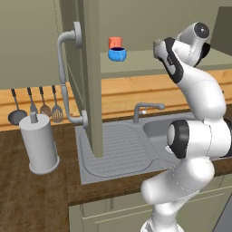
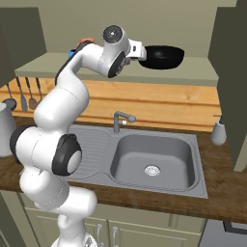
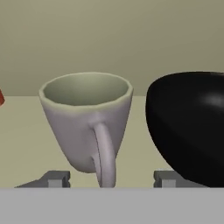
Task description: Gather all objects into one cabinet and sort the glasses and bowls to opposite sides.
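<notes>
Mug [image 3: 87,122] upright between gripper [image 3: 106,178] fingertips; handle facing camera

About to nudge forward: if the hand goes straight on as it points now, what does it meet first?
Most likely the grey mug, its handle facing the hand, between the open fingers. The black dish sits close beside it; clearance is hard to judge.

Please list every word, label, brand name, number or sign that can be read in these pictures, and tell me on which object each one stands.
There are none. The grey mug, the black dish, the blue bowl and the orange-red cup carry no writing. The cabinet door, the sink and the grey canister on the counter are also plain.
</notes>
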